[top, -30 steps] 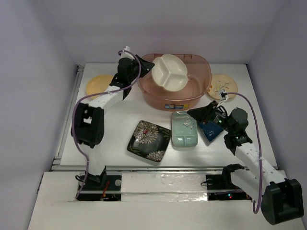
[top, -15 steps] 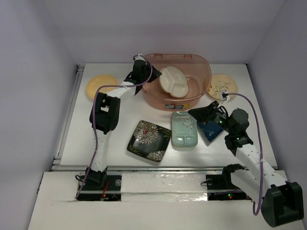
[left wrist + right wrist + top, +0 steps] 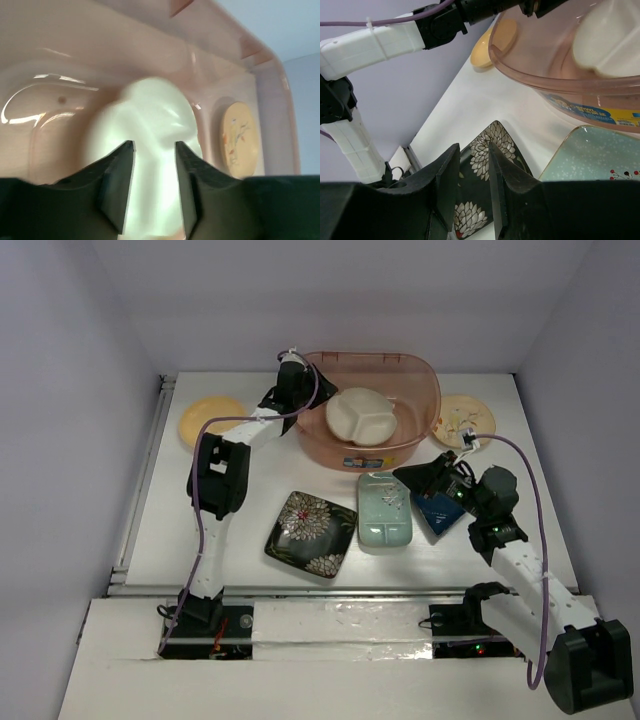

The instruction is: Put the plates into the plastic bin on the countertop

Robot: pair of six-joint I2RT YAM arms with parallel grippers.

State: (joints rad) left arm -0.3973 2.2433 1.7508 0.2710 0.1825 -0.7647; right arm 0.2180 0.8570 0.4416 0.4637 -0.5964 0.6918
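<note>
The round cream divided plate [image 3: 361, 417] lies inside the plastic bin [image 3: 400, 368], toward its near wall, its three raised-edged compartments showing glossy from above. The bin is a translucent pinkish-brown tub, rounded-oval with a rolled rim and a small label on its front, standing at the far middle of the white counter [image 3: 250, 480].

The left hand [image 3: 308, 392] hangs at the bin's left rim. Its dark fingers [image 3: 120, 185] stand apart, empty, with the plate seen past them only as a pale blur. That wrist view also shows the tan speckled plate [image 3: 241, 137] through the bin's far wall, tinted by the plastic. From above it lies flat just right of the bin.

The round yellow-orange plate [image 3: 210, 420] lies left of the bin. Nearer the arms are the square black floral plate [image 3: 311, 533] and, beside it, the pale green rectangular divided plate [image 3: 385, 507]. The dark blue leaf-shaped plate [image 3: 440, 512] is half covered by the right hand [image 3: 412, 475], whose fingers are parted a little around nothing. The right wrist view shows no blue plate, and its frame cuts off the green one.
</note>
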